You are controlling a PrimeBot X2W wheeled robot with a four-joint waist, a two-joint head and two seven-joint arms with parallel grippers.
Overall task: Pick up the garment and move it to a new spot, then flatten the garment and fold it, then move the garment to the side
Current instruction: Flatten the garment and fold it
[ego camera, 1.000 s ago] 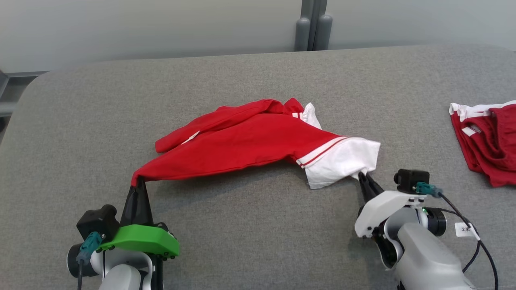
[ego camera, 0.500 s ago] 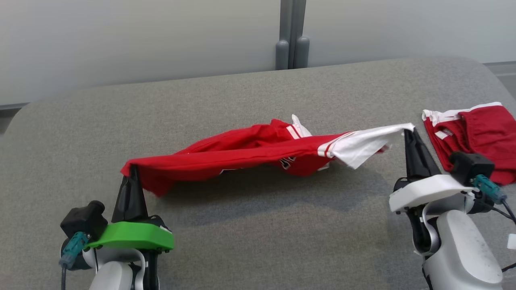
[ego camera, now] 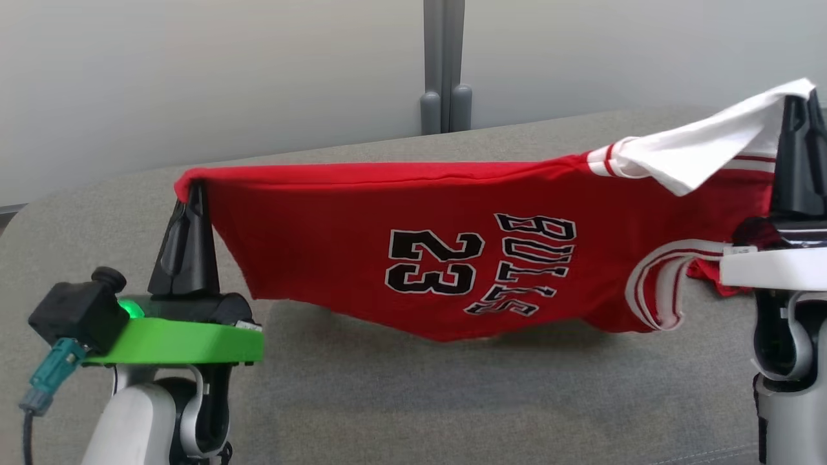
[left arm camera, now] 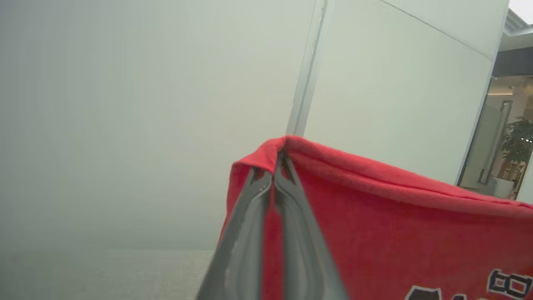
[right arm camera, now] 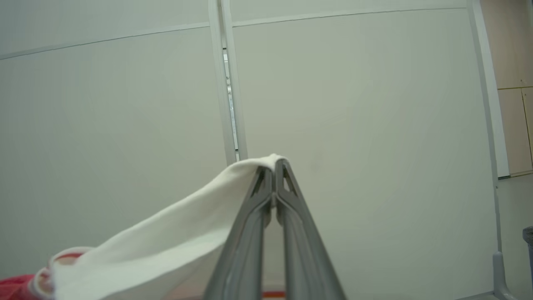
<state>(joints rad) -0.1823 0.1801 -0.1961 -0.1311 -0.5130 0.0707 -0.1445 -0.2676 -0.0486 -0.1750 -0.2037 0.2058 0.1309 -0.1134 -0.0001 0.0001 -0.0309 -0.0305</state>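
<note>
The garment [ego camera: 362, 226] is a red jersey with white sleeves and black "BULLS 23" lettering, hanging stretched between both grippers above the grey table [ego camera: 400, 400]. My left gripper [ego camera: 190, 190] is shut on its red corner at the left; the left wrist view shows that gripper [left arm camera: 278, 156] pinching the red hem [left arm camera: 374, 216]. My right gripper [ego camera: 801, 97] is shut on the white sleeve [ego camera: 704, 145] at the far right; in the right wrist view the gripper [right arm camera: 274, 163] holds the white cloth [right arm camera: 166, 246]. The lower edge of the jersey hangs just above the table.
A pale wall with a grey post [ego camera: 443, 64] stands behind the table. A bit of another red cloth [ego camera: 711, 274] peeks out behind the jersey near the right gripper. Bare grey table lies in front, between the two arms.
Both grippers have risen and spread apart, lifting the garment off the table and stretching it so the lettering shows. The head camera has tilted up too.
</note>
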